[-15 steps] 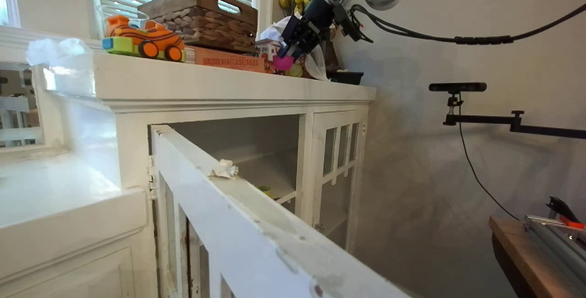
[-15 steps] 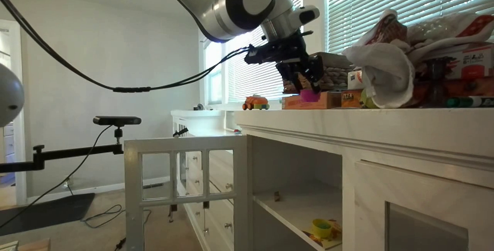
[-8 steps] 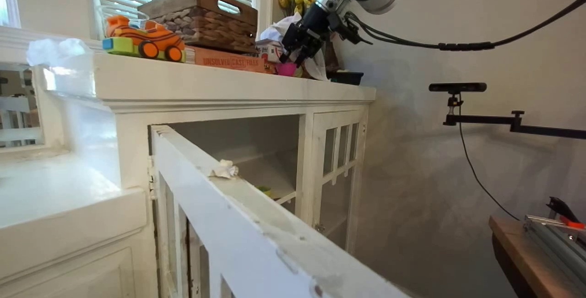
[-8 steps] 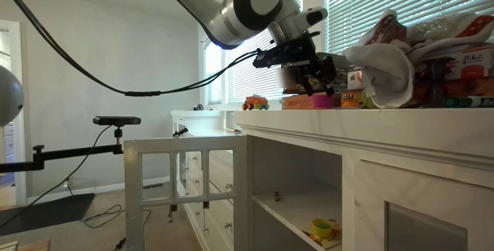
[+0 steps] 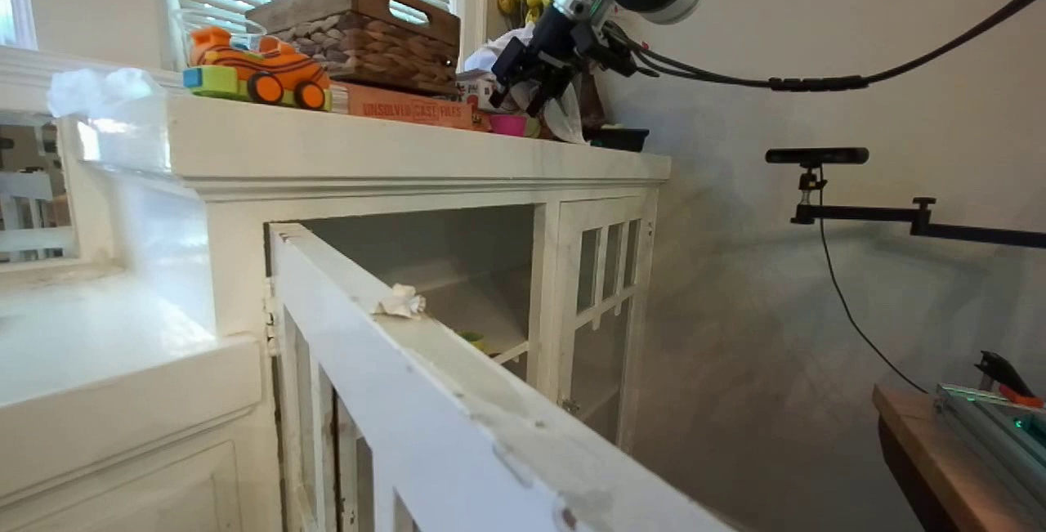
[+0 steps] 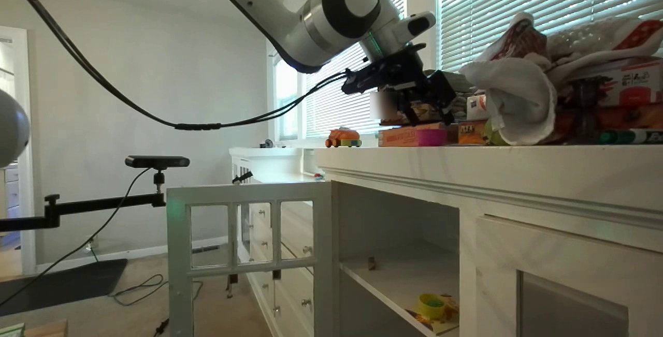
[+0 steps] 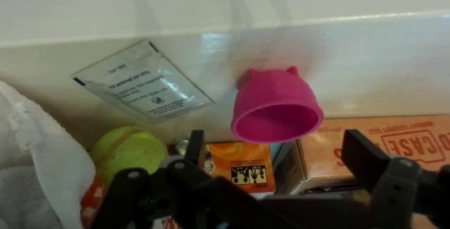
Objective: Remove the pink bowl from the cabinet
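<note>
Upright on the flat top of the cream-white cabinet (image 5: 409, 152) rests the pink bowl (image 5: 508, 125), seen in both exterior views. In the wrist view the pink bowl (image 7: 274, 86) shows its round mouth toward the camera, just ahead of the fingertips. My gripper (image 5: 516, 105) hovers right above it with jaws spread wide. One finger (image 7: 196, 148) stands to each side of the bowl's rim, apart from it, and nothing is gripped. Below, the cabinet's glass-paned door (image 6: 178, 254) hangs open, showing a shelf (image 6: 399, 269) inside.
Behind the bowl lie an orange case-files box (image 7: 334, 151) and a smaller orange box (image 7: 242, 158). A green ball (image 7: 130, 148), a white cloth (image 7: 42, 144) and a foil sachet (image 7: 144, 84) are beside it. A wicker basket (image 5: 359, 42) and toy car (image 5: 261, 70) stand further along.
One second ago the jaws held the pink bowl just above the cabinet top. It came down onto the top, and the jaws have opened and moved slightly sideways.
</note>
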Controlling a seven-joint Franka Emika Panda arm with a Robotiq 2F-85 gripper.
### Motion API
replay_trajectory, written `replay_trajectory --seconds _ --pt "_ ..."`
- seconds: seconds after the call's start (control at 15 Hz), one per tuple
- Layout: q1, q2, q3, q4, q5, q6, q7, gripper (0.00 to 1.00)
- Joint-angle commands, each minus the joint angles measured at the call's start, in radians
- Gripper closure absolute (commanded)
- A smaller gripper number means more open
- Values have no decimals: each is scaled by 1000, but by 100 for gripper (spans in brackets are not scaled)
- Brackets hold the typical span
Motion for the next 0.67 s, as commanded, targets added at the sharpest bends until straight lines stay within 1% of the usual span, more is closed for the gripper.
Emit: replay_trajectory --seconds 0.0,0.07,0.13,0.2,0.4,0.6 --pt "226 -66 -206 0 192 49 -116 0" --pt "292 -85 -260 -10 260 67 -168 0" --pt "164 -75 -107 -16 266 64 -180 0" --pt "189 -90 -114 -18 320 60 -227 0" --pt "166 -119 -32 -36 468 39 -351 0" --pt "146 -149 19 -49 603 9 -469 0"
